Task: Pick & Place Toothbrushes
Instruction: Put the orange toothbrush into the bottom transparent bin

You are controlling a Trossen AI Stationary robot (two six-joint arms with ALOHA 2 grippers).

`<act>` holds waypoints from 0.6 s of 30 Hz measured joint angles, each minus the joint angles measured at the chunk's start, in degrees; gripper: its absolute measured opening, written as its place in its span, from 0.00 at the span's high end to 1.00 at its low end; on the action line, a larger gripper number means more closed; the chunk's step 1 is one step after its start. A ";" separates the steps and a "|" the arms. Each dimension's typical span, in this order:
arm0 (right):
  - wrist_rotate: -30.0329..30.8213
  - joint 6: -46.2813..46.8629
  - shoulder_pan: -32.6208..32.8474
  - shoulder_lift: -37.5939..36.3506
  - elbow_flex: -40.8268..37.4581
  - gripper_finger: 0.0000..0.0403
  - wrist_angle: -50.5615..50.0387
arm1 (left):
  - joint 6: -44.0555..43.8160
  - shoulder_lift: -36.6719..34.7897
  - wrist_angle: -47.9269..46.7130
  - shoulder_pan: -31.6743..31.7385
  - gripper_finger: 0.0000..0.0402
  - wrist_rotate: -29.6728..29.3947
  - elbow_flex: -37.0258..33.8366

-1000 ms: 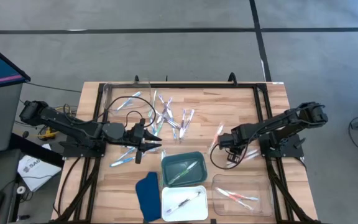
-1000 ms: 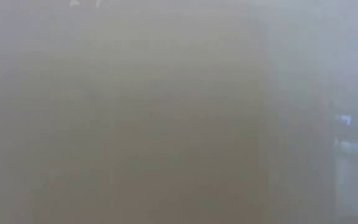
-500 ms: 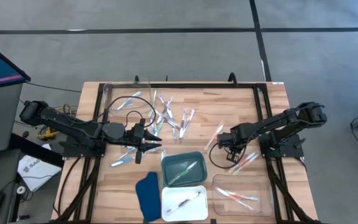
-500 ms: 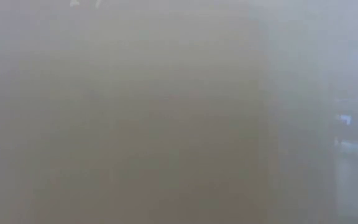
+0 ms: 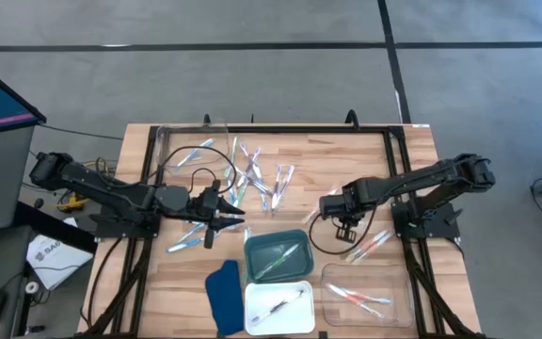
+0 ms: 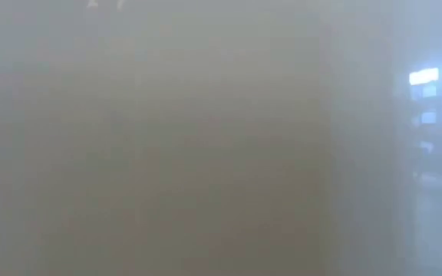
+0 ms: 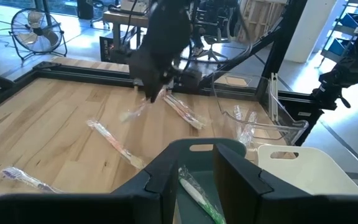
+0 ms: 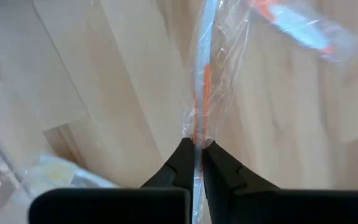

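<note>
Tabletop (image 5: pixel 365 169): pale wood, plank pattern, black frame rails at the edges. Both arms black; right pincer (image 8: pixel 196 148) black. Wrapped toothbrush (image 8: pixel 202 81) in right pincer: clear film, orange stripe along a pale handle. Loose toothbrushes (image 5: pixel 252 174): blue, green and purple-grey tints, pale handles. Teal-green tray (image 5: pixel 278 254); white tray (image 5: pixel 280 306); clear tray (image 5: pixel 365 294) holding pink-orange pieces. Dark blue cloth (image 5: pixel 222 294). Floor grey, dark lines. Low view: mostly grey haze, bright shapes at the right edge, possibly fogged.
</note>
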 joint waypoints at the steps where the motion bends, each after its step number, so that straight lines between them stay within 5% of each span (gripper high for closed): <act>1: 0.26 -0.26 0.29 0.00 1.54 0.99 -1.36 | -0.01 0.00 -0.01 0.00 0.76 0.00 0.00; 10: 0.81 1.04 6.65 -0.07 13.30 0.98 -8.12 | -0.22 0.00 -0.01 0.00 0.76 -0.02 0.00; 18: 0.78 13.18 17.80 -0.10 19.06 0.98 -13.72 | 0.00 0.00 0.76 0.00 0.76 -0.04 0.00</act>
